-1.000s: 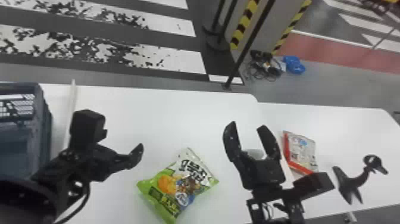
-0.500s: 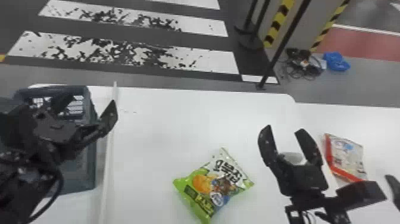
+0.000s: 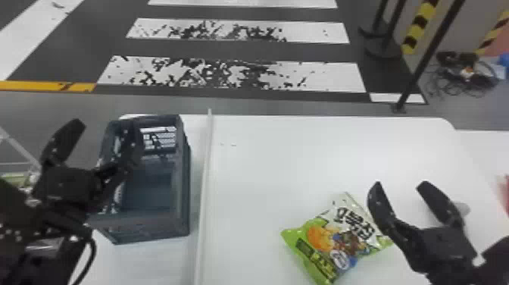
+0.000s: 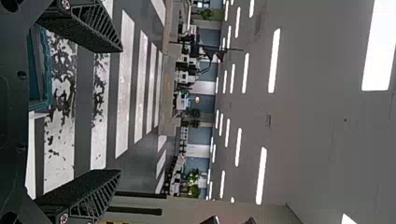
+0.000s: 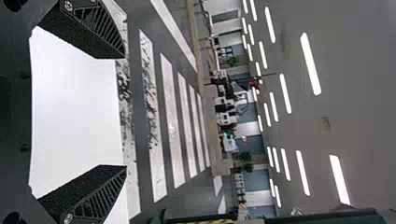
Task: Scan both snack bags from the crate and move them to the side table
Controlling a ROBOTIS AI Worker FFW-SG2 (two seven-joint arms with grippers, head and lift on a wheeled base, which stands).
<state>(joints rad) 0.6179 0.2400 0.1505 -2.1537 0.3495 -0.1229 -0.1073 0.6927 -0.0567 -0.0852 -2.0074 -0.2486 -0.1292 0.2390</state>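
If it dips too low, the left pincer [image 4: 120,111], spread open like the right pincer [image 3: 400,183], could knock the crate [image 3: 147,228] near it.

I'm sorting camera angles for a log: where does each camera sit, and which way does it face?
Head view: on the robot's head, looking forward and down at the crate and green snack bag; left hand and right hand show.
Left wrist view: on the left wrist, facing out past its hand's two open fingers across the room.
Right wrist view: on the right wrist, likewise past its own open fingers.
Both wrist views share the striped floor and ceiling lights.
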